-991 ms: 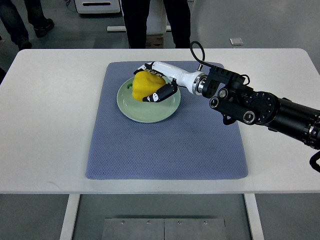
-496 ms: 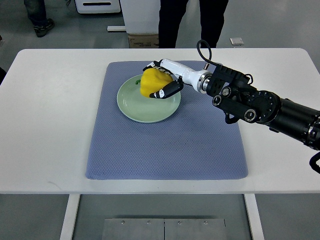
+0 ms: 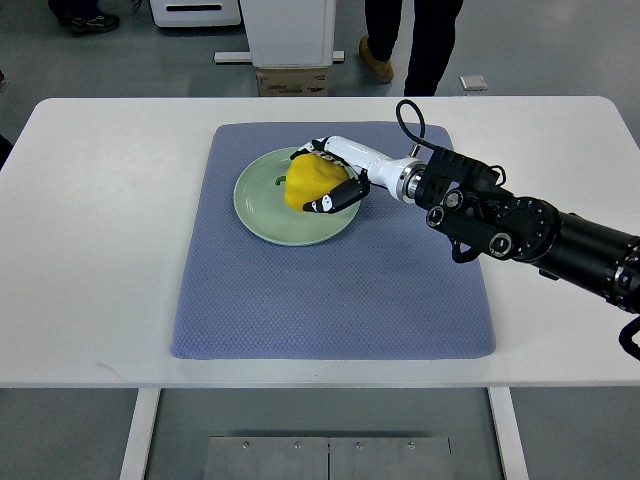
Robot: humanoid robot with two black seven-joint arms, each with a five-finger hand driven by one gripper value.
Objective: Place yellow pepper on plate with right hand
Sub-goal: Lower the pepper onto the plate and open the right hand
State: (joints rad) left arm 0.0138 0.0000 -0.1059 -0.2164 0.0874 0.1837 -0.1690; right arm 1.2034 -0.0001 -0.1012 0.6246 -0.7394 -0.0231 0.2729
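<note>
The right arm (image 3: 560,235) runs off the right edge, so its shoulder end is cut away. The robot hand (image 3: 332,180) covers the right side of the yellow pepper (image 3: 308,183). A person's legs (image 3: 410,45) beyond the table (image 3: 90,250) are cut off at the top edge.

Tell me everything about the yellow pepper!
The yellow pepper is bright, smooth and lumpy, with a small green stem poking out on its left side. It is held over the pale green plate, toward the plate's right half. The right hand wraps its white and black fingers around it from the right.
</note>
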